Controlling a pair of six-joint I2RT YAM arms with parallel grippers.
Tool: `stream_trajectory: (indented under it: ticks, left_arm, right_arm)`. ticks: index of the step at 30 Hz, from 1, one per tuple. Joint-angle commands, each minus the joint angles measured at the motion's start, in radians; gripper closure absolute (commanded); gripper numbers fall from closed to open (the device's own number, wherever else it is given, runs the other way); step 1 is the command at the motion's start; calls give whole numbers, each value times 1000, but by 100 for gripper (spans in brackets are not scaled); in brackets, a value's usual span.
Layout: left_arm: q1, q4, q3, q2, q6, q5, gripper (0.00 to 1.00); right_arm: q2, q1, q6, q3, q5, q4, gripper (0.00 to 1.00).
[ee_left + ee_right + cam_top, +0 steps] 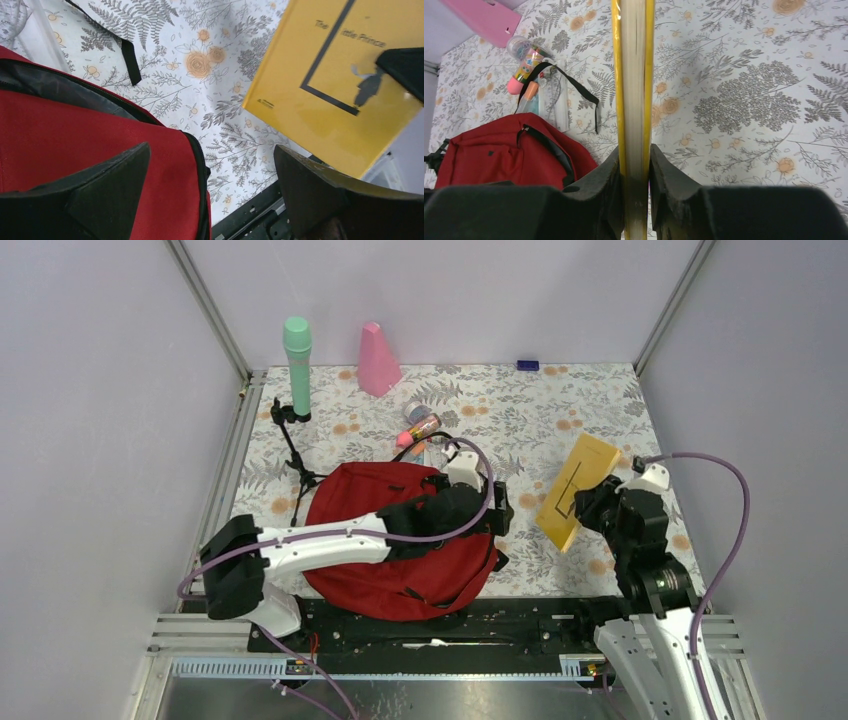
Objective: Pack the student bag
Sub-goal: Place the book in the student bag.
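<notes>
right gripper (634,167) pinching book (634,75); title (351,34), left wrist only

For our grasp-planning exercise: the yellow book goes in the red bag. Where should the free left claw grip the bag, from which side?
Probably the student bag's black zipper edge, pinched from above: it is a thin fabric lip facing the yellow book, and the open left claw hangs over it.
</notes>
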State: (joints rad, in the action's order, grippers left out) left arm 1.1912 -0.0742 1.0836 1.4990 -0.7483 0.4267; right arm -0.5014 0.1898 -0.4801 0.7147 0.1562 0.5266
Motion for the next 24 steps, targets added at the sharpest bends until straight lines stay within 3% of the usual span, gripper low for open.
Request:
stream_trajectory:
  ticks: [1, 6, 12, 14, 18, 24]
  left_arm:
    - [6, -103, 122, 76, 26, 14, 1]
    - [13, -247, 229, 184, 45, 21, 1]
    - [18, -280, 240, 224, 54, 53, 1]
    - [18, -317, 256, 241, 68, 90, 7]
    - [18, -359, 264, 253, 94, 139, 28]
    - [18, -362, 268, 260, 100, 135, 39]
  right_arm:
    - [56, 3, 19, -4, 63, -64, 100]
    - [47, 4, 25, -10, 64, -63, 100]
    - [46, 4, 20, -22, 60, -64, 100]
    - [51, 4, 20, -31, 55, -62, 100]
    - [68, 4, 22, -45, 52, -64, 100]
    - [68, 4, 21, -46, 53, -63, 100]
